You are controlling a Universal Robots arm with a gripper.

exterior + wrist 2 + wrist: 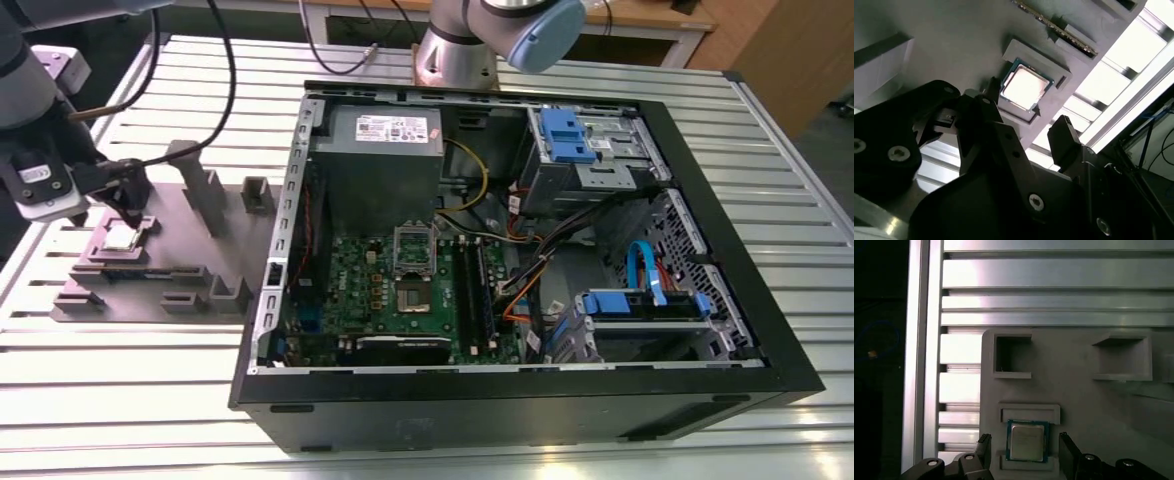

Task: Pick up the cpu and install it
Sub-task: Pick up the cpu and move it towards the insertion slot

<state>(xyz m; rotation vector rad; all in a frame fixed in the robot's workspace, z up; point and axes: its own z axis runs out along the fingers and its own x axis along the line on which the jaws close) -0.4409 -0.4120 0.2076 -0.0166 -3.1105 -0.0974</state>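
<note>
Seemingly the cpu sits in a tray on the table.

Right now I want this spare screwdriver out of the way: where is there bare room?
In the exterior view: the table slats on the camera's side of the grey fixture and of the computer case. Crowded: the fixture, where the open hand straddles the cpu, and inside the case.

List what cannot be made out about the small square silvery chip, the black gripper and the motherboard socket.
1. Small square silvery-grey cpu: its underside, hidden in both wrist views by the grey plastic fixture holding it.
2. Black gripper: its body, cut off by the first wrist view's edge.
3. Green motherboard's socket: its pins, too small in the exterior view.
</note>
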